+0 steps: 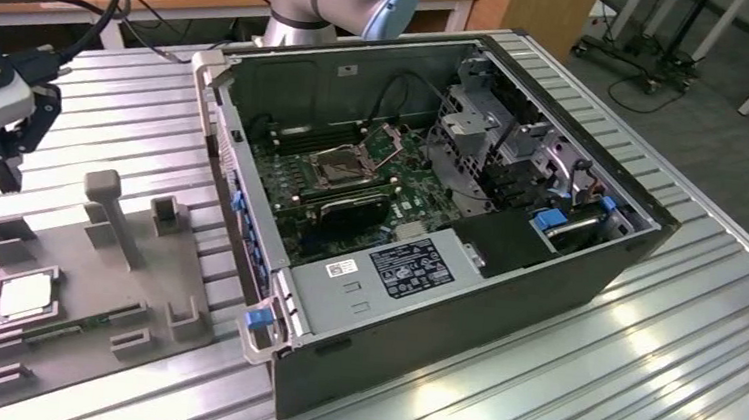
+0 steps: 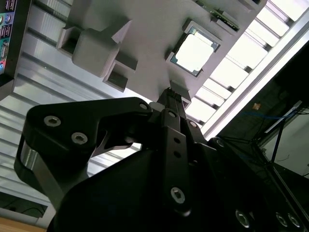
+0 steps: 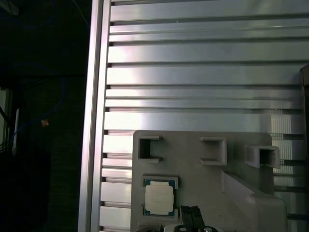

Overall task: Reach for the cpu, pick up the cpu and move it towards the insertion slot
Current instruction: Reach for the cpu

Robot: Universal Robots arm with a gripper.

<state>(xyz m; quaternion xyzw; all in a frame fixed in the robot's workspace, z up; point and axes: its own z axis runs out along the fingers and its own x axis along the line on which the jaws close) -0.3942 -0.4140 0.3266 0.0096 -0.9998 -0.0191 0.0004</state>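
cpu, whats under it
The cpu sits flat in a pocket of the grey fixture plate, which lies on the ribbed metal table. The pocket floor beneath the chip is covered, so it cannot be seen.

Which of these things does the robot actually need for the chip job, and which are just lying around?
Needed:
- the cpu, resting in the grey fixture
- the insertion slot, inside the computer case
- the gripper, shut and empty, near the cpu

Just lying about:
- the grey post on the fixture
- the slatted metal table
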